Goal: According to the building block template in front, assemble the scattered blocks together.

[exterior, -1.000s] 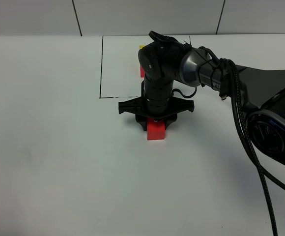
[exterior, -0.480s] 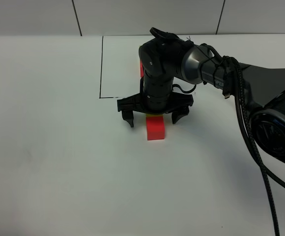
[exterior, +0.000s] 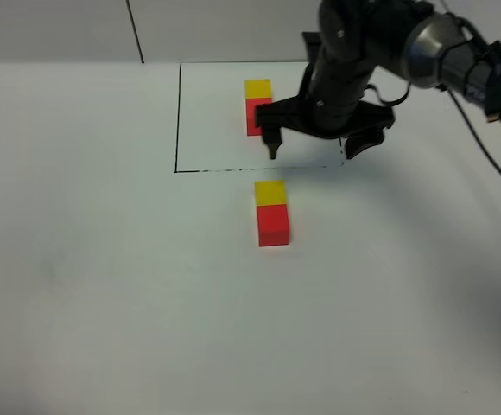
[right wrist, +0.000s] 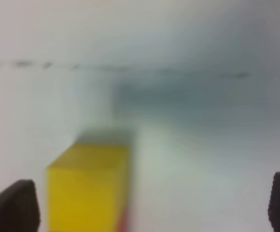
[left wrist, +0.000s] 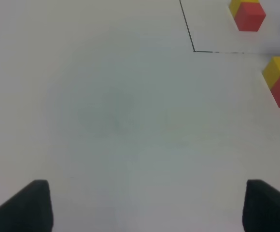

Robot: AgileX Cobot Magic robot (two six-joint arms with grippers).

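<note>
Scattered blocks are sitting joined on the white table: the yellow cube is touching the red cube, yellow toward the far side, just outside the near line of the black drawn rectangle. Inside that outline, the building block template is showing the same yellow-behind-red order, so you are looking at what I judge to be a finished match.

Your right gripper is hanging above the rectangle's near edge with its jaws spread wide and nothing between them; the right wrist view is looking down past the yellow cube. Your left gripper is also standing parted and empty, well apart from both pairs.

The risk is lying in the exit. If you are dropping the right arm while swinging it, a fingertip could be clipping the template or nudging the joined pair askew.
</note>
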